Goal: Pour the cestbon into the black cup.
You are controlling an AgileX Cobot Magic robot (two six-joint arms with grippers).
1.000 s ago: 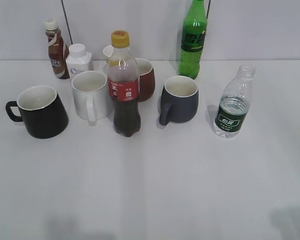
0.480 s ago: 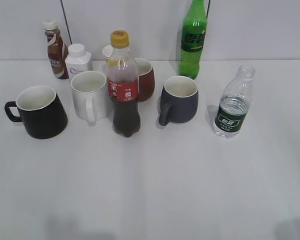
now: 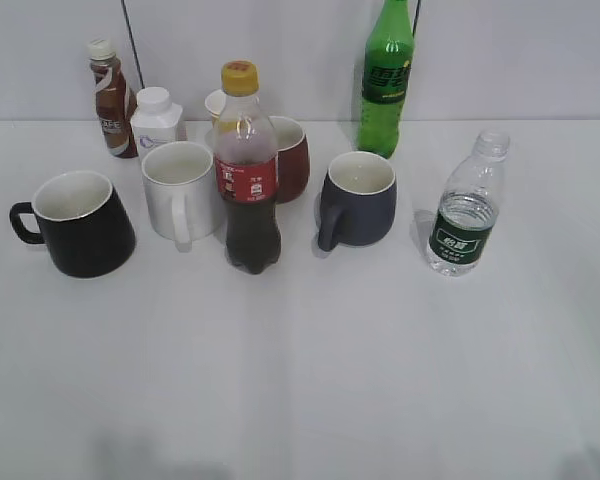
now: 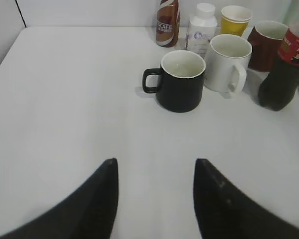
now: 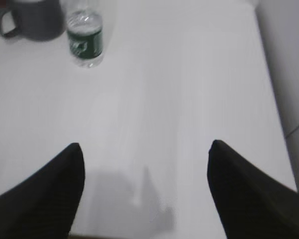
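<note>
The cestbon [image 3: 466,206] is a small clear capless bottle with a dark green label. It stands upright at the right of the table and shows in the right wrist view [image 5: 84,40] at the top left. The black cup [image 3: 75,223] stands at the left, handle to the left, and shows in the left wrist view [image 4: 182,79]. My left gripper [image 4: 155,167] is open and empty, well short of the black cup. My right gripper [image 5: 145,149] is open wide and empty, well short of the cestbon. Neither gripper shows in the exterior view.
A white mug [image 3: 180,188], a cola bottle with a yellow cap [image 3: 247,170], a dark red mug [image 3: 288,155] and a navy-grey mug [image 3: 357,198] stand between the cup and the cestbon. A tall green bottle [image 3: 386,80], a coffee bottle [image 3: 110,98] and a white jar [image 3: 156,118] stand behind.
The shadow at the lower right of the table has shrunk and slid toward the edge. The objects have not moved.
</note>
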